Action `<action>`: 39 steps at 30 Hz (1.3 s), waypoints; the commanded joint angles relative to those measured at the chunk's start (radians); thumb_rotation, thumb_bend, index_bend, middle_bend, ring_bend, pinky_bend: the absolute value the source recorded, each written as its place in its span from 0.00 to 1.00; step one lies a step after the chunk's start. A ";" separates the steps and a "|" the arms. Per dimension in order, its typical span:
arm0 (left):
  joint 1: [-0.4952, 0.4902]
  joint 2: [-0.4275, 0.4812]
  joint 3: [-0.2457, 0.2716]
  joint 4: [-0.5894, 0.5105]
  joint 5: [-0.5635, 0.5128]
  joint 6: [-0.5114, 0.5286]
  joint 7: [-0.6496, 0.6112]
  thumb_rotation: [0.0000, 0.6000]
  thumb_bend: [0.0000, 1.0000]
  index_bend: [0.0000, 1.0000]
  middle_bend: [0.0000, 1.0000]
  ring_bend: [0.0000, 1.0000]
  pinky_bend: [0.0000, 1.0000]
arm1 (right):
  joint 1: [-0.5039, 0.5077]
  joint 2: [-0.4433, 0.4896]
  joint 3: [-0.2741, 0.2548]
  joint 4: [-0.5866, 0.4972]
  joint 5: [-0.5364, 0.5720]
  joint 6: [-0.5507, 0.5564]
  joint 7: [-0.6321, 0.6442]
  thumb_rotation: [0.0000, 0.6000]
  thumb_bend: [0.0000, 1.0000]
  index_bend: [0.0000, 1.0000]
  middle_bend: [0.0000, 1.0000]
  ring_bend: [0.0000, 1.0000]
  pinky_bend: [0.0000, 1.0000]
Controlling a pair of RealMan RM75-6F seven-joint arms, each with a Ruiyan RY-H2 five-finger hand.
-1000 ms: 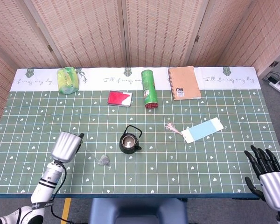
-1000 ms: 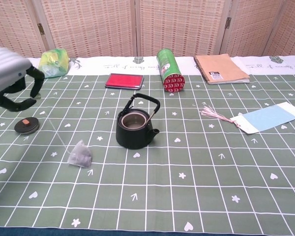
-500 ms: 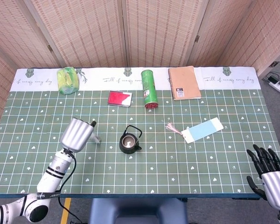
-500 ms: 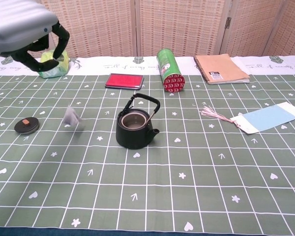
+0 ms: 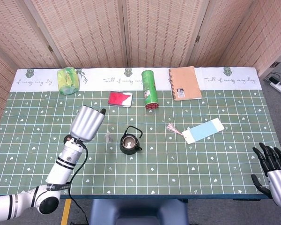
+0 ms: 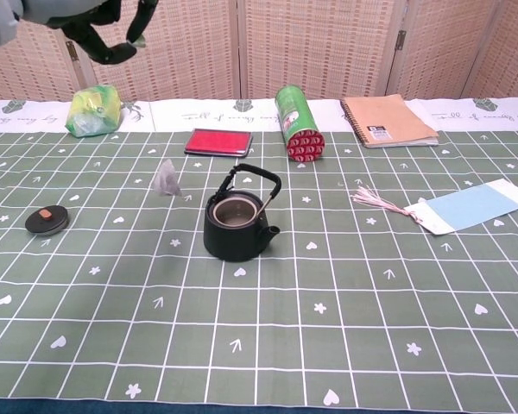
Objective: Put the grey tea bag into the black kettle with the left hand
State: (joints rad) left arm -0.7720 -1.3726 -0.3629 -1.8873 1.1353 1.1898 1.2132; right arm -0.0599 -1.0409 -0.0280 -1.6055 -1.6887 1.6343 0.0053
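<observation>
The grey tea bag (image 5: 108,137) hangs in the air on its thin string, just left of the black kettle (image 5: 130,142) and a little above the cloth. My left hand (image 5: 89,123) is raised over the table's left half and pinches the string's top end. In the chest view the left hand (image 6: 91,21) sits at the top left corner, and the tea bag (image 6: 166,179) dangles below it, left of the open kettle (image 6: 237,224). The kettle stands upright with its handle up and no lid on. My right hand (image 5: 274,171) is off the table's front right corner with fingers spread, holding nothing.
The kettle's small round lid (image 6: 47,220) lies on the cloth at the left. Along the back are a green bag (image 5: 68,80), a red flat case (image 5: 120,98), a green can (image 5: 149,89) lying down and a notebook (image 5: 184,83). A blue bookmark (image 5: 203,130) lies right of the kettle.
My left hand has risen and moved right and away from me, lifting the tea bag off the cloth and swinging it close to the kettle's left side. The right hand drifted slightly to the right.
</observation>
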 commanded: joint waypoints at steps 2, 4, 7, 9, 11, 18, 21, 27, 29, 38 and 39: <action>-0.051 -0.024 -0.010 -0.025 -0.019 0.014 0.035 1.00 0.44 0.63 1.00 1.00 1.00 | -0.003 0.007 -0.001 0.004 0.005 0.003 0.017 1.00 0.41 0.00 0.00 0.00 0.00; -0.072 -0.034 -0.008 -0.033 -0.027 0.020 0.051 1.00 0.44 0.63 1.00 1.00 1.00 | -0.006 0.008 -0.002 0.007 0.005 0.009 0.025 1.00 0.41 0.00 0.00 0.00 0.00; -0.101 -0.055 0.000 -0.027 -0.054 0.024 0.076 1.00 0.44 0.63 1.00 1.00 1.00 | -0.010 0.010 -0.004 0.012 0.002 0.015 0.036 1.00 0.41 0.00 0.00 0.00 0.00; -0.118 -0.069 0.004 -0.023 -0.072 0.026 0.086 1.00 0.44 0.63 1.00 1.00 1.00 | -0.012 0.011 -0.005 0.016 0.001 0.018 0.043 1.00 0.41 0.00 0.00 0.00 0.00; -0.136 -0.082 0.005 -0.020 -0.081 0.032 0.090 1.00 0.44 0.63 1.00 1.00 1.00 | -0.012 0.013 -0.007 0.019 0.002 0.016 0.049 1.00 0.41 0.00 0.00 0.00 0.00; -0.182 -0.115 0.031 -0.001 -0.095 0.046 0.105 1.00 0.44 0.63 1.00 1.00 1.00 | -0.019 0.018 -0.008 0.024 -0.002 0.032 0.065 1.00 0.41 0.00 0.00 0.00 0.00; -0.194 -0.127 0.048 0.003 -0.091 0.058 0.114 1.00 0.44 0.63 1.00 1.00 1.00 | -0.026 0.020 -0.009 0.027 -0.007 0.046 0.071 1.00 0.41 0.00 0.00 0.00 0.00; -0.208 -0.134 0.082 0.019 -0.111 0.063 0.123 1.00 0.44 0.63 1.00 1.00 1.00 | -0.033 0.022 -0.009 0.033 -0.013 0.063 0.082 1.00 0.41 0.00 0.00 0.00 0.00; -0.211 -0.128 0.090 0.025 -0.110 0.062 0.115 1.00 0.44 0.62 1.00 1.00 1.00 | -0.036 0.023 -0.007 0.033 -0.011 0.070 0.087 1.00 0.41 0.00 0.00 0.00 0.00; -0.205 -0.121 0.148 0.044 -0.097 0.060 0.078 1.00 0.44 0.62 1.00 1.00 1.00 | -0.039 0.022 -0.002 0.031 -0.007 0.075 0.086 1.00 0.41 0.00 0.00 0.00 0.00; -0.205 -0.123 0.158 0.049 -0.086 0.056 0.065 1.00 0.44 0.62 1.00 1.00 1.00 | -0.041 0.022 -0.003 0.031 -0.011 0.079 0.085 1.00 0.41 0.00 0.00 0.00 0.00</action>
State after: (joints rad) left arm -0.9776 -1.4935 -0.2139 -1.8438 1.0396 1.2499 1.2891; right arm -0.0995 -1.0188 -0.0308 -1.5746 -1.6977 1.7109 0.0914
